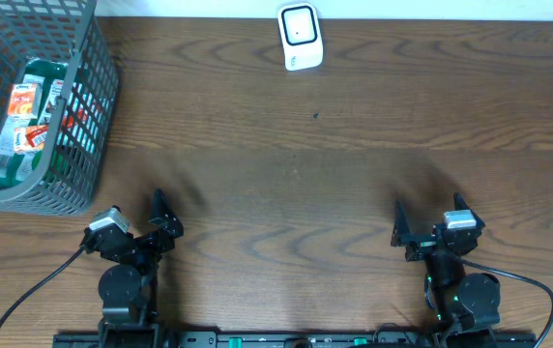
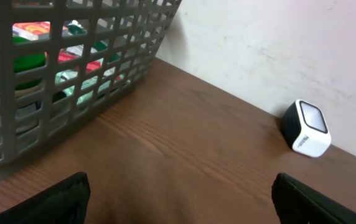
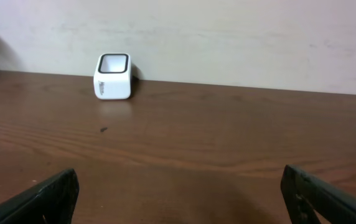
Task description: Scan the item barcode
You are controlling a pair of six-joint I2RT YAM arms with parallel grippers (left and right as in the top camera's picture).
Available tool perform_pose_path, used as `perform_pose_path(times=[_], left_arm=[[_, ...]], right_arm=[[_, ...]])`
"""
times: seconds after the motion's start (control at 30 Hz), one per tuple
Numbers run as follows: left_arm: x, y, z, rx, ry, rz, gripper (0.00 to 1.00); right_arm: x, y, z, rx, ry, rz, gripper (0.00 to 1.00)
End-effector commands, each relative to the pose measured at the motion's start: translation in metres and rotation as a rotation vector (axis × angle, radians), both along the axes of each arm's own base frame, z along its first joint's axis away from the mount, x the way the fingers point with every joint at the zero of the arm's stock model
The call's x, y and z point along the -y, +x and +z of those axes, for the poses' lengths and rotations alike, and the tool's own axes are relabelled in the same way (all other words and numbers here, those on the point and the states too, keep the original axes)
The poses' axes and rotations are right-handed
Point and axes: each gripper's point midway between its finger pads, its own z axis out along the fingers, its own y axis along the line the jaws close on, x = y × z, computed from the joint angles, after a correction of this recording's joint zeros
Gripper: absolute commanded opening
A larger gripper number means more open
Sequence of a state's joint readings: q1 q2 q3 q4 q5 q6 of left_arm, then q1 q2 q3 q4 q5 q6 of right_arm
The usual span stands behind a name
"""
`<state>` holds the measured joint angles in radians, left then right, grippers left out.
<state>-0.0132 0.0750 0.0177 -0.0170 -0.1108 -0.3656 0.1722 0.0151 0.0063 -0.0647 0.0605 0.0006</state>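
Note:
The white barcode scanner (image 1: 300, 37) stands at the table's far edge, its dark window facing up; it also shows as the scanner (image 2: 307, 127) in the left wrist view and the scanner (image 3: 113, 76) in the right wrist view. Packaged items (image 1: 25, 116) in green, white and red lie inside the grey mesh basket (image 1: 78, 164) at the far left. Through the basket wall (image 2: 72, 74) the items (image 2: 32, 30) are partly visible. My left gripper (image 1: 163, 217) (image 2: 178, 190) hovers near the front edge, open and empty. My right gripper (image 1: 412, 227) (image 3: 178, 183) is likewise open and empty.
The brown wooden table (image 1: 296, 174) stretches between both arms and the scanner. A pale wall (image 3: 228, 37) rises behind the far edge. Cables (image 1: 35, 290) trail from both grippers toward the front.

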Motion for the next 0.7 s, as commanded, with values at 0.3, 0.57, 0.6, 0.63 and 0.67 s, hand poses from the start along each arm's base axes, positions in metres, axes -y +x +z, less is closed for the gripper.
perform_pose_path(times=[0.3, 0.57, 0.6, 0.63, 0.67], left_arm=[[0.003, -0.001, -0.010, -0.039, 0.009, -0.022, 0.94], [0.025, -0.011, 0.058, 0.019, 0.021, -0.153, 0.94], [0.025, -0.014, 0.068, 0.014, 0.021, -0.153, 0.94], [0.025, -0.018, 0.081, 0.007, 0.028, -0.154, 0.94], [0.025, -0.021, 0.093, 0.002, 0.030, -0.155, 0.94]], right_arm=[[0.003, 0.000, -0.001, -0.005, 0.016, -0.015, 0.99], [0.003, 0.000, -0.001, -0.005, 0.016, -0.015, 0.99], [0.003, 0.000, -0.001, -0.005, 0.016, -0.015, 0.99], [0.003, 0.000, -0.001, -0.005, 0.016, -0.015, 0.99], [0.003, 0.000, -0.001, -0.005, 0.016, -0.015, 0.99]])
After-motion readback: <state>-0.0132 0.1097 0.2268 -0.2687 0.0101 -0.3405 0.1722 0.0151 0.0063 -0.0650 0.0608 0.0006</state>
